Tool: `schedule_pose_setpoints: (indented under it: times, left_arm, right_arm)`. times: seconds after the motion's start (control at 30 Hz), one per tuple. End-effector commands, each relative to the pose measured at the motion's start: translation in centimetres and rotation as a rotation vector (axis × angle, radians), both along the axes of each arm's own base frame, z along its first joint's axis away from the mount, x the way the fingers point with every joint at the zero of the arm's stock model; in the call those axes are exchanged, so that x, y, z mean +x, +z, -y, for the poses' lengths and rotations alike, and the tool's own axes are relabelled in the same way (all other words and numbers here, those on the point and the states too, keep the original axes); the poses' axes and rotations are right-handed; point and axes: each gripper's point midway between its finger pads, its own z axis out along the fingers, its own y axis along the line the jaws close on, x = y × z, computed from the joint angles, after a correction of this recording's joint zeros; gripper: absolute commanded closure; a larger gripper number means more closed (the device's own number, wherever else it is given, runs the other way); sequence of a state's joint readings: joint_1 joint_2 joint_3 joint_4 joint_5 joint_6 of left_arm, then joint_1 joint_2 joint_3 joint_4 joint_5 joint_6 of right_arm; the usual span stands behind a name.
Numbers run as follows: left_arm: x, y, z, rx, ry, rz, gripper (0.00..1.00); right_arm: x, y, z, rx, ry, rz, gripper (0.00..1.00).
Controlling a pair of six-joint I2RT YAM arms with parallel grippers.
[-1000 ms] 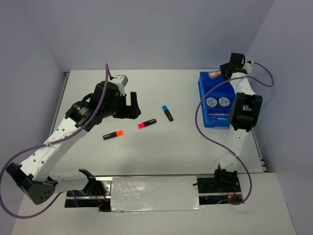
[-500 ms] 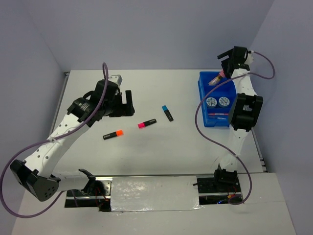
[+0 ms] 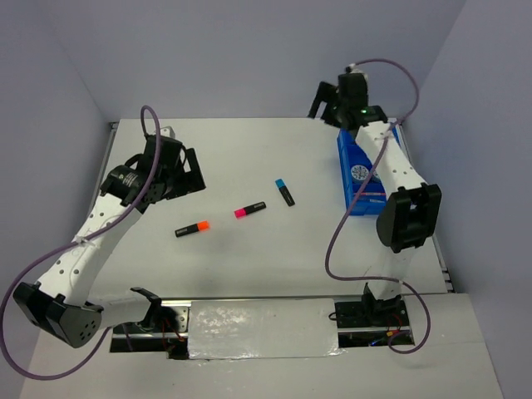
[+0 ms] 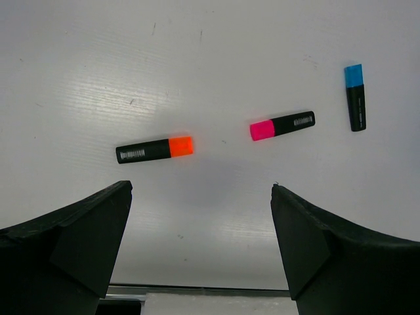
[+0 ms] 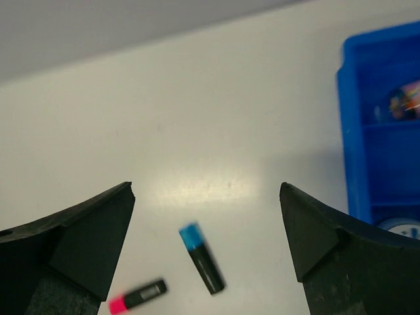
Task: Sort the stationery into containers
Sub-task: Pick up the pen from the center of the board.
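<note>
Three black highlighters lie mid-table: an orange-capped one [image 3: 192, 228] [image 4: 155, 149], a pink-capped one [image 3: 249, 209] [image 4: 282, 125] [image 5: 138, 296] and a blue-capped one [image 3: 285, 192] [image 4: 355, 97] [image 5: 202, 258]. The blue divided tray [image 3: 345, 148] [image 5: 377, 131] stands at the right, partly hidden by my right arm. It holds the pink patterned tube [image 5: 403, 102] and a blue-white disc [image 3: 359, 173] [image 5: 403, 225]. My left gripper [image 3: 193, 172] [image 4: 200, 189] hangs open and empty, left of the highlighters. My right gripper [image 3: 326, 108] [image 5: 207, 187] is open and empty, high above the table just left of the tray's far end.
Grey walls close the table in at the back and on both sides. A metal rail with a white plate [image 3: 262, 328] and both arm bases runs along the near edge. The right arm's cable [image 3: 341, 224] loops over the table beside the tray.
My right gripper opened and let the pink tube go into the tray, then swung left, away from it. The left arm drew back to the left. The highlighters stayed put.
</note>
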State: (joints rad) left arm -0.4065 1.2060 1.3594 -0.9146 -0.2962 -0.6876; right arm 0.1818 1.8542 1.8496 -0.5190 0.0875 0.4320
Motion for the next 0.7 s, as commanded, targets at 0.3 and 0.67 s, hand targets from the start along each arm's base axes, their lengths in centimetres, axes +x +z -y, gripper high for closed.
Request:
schedule_pose_setpoints:
  times: [0.3, 0.67]
  left_arm:
    - [-2.2, 1.5, 0.6, -0.082, -0.076, 0.053, 0.01]
    - [-4.3, 0.5, 2.6, -0.175, -0.222, 0.064, 0.01]
  right_arm:
    - [-10.5, -16.3, -10.1, -0.369, 0.542, -0.453, 0.12]
    - [-13.5, -24.0, -12.1, -0.398, 0.669, -0.61, 0.2]
